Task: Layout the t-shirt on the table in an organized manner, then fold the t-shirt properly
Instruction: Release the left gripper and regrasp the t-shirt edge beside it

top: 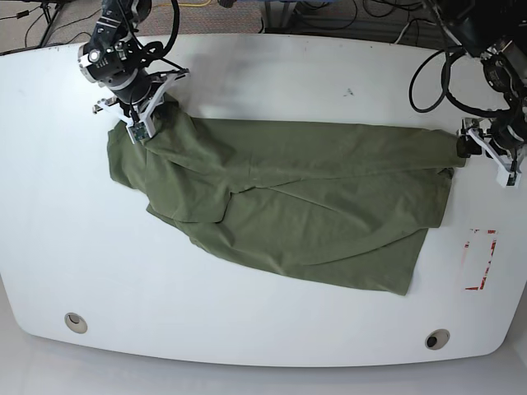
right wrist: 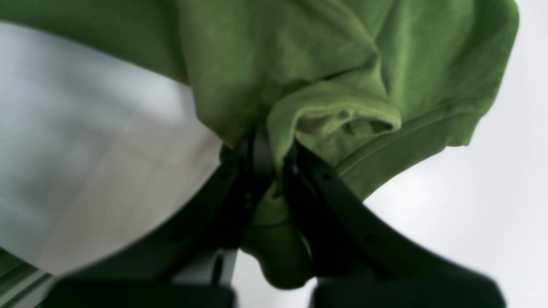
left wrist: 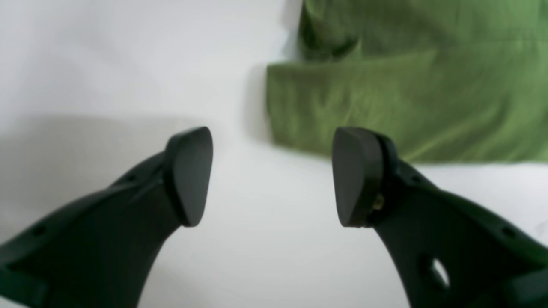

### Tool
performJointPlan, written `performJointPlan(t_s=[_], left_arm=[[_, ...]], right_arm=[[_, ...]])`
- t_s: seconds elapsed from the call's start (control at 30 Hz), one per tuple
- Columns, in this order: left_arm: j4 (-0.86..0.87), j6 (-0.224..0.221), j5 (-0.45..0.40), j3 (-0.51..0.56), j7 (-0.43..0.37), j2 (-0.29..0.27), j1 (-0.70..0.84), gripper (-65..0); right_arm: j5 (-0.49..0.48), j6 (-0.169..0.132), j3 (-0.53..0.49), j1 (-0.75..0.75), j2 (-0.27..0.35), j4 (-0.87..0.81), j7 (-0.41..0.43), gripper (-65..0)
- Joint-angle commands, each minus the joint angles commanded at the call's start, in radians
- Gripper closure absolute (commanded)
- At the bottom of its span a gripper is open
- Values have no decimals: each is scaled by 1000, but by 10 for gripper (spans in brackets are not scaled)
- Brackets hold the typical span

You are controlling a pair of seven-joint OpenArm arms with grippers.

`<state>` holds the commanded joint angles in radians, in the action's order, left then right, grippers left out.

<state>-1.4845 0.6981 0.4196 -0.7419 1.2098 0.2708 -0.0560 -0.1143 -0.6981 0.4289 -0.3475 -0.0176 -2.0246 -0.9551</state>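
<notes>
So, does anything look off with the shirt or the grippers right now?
Yes. The t-shirt lies askew and creased, one layer doubled over itself. Only the right gripper pinches fabric; the left gripper is open over bare table beside the cloth.

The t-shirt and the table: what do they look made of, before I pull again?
The t-shirt: soft, matte knit cloth, likely cotton. It wrinkles, drapes and bunches between the right gripper's fingers, with a stitched hem showing. The table: hard, smooth, glossy white top, possibly laminate or painted board; it shows soft reflections. The left gripper is open above it.
</notes>
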Motion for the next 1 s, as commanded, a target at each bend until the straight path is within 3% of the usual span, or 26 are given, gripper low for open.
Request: performJointPlan(t_s=[0.33,0.7,0.8,1.0], left_arm=[[115,0,-60,86,-135,6,-18,-399],[130,0,-66,121,-137,3,-21,-385],[132,0,-68,135,-137,3,-21,-317],[132,0,-68,140,-137,3,-21,-61]], right_arm=[[0,0,3,3,-14,0,0,-3],[0,0,3,3,-17,-2,0,-3],[0,0,3,5,-17,-2,0,-3],[0,0,3,5,-17,-2,0,-3]])
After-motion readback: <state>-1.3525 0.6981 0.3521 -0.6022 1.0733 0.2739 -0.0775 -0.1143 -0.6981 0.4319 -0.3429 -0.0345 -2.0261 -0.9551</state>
